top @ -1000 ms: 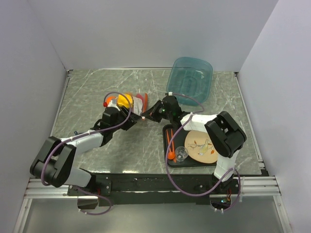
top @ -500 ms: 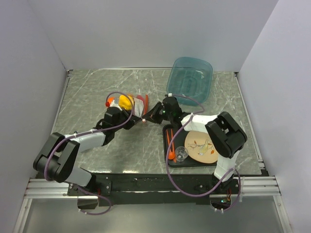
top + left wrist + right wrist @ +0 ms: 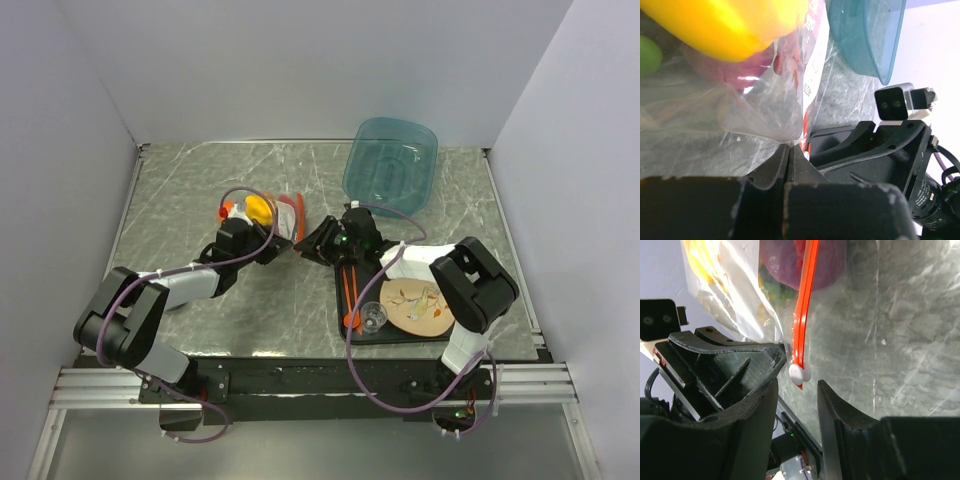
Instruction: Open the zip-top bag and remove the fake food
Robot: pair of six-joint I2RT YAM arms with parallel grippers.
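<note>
The zip-top bag [image 3: 275,215] lies on the marble table left of centre, clear, with an orange-red zip strip [image 3: 807,300] ending in a white slider [image 3: 800,374]. Fake food shows through the film: a yellow piece [image 3: 730,25], a purple piece [image 3: 735,75] and a green one [image 3: 647,55]. My left gripper [image 3: 284,245] is shut, pinching the bag's corner [image 3: 790,146] beside the strip's end. My right gripper [image 3: 306,243] faces it from the right, open. Its fingers [image 3: 826,395] stand either side of the slider without touching it.
A translucent blue tub [image 3: 392,165] stands tilted at the back right. A black tray [image 3: 346,325] near the right arm holds a tan plate [image 3: 420,305], a small clear cup [image 3: 373,317] and thin orange sticks [image 3: 350,285]. Walls close in on three sides.
My left gripper has shut on the bag's corner. My right gripper has let go of the slider end and opened, and its arm has sunk a little towards the tray.
</note>
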